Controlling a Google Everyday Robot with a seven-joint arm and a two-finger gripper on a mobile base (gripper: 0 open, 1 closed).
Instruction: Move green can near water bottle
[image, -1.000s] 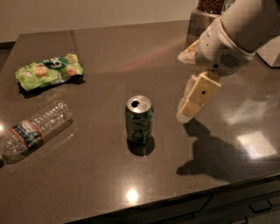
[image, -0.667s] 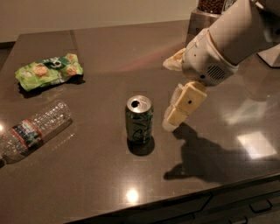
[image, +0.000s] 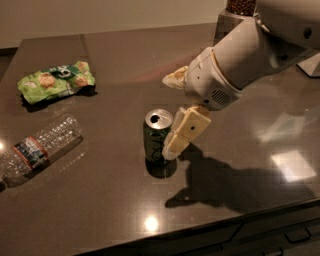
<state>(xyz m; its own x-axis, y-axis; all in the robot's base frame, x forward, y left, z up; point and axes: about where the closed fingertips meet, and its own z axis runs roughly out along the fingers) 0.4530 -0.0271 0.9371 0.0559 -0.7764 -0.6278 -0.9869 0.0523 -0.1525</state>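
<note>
My jaws hang just right of the upright green can (image: 156, 136), apparently spread, gripping nothing. The water bottle (image: 37, 147) lies well left of the can: grasping and carrying remain.

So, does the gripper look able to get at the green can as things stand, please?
Probably yes: the gripper is open right beside the upright green can, one finger close alongside it, nothing between them; the water bottle and snack bag lie well left.

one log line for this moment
green can: upright, mid-table | water bottle: lying, far left | end effector: open, at can's right side
</note>
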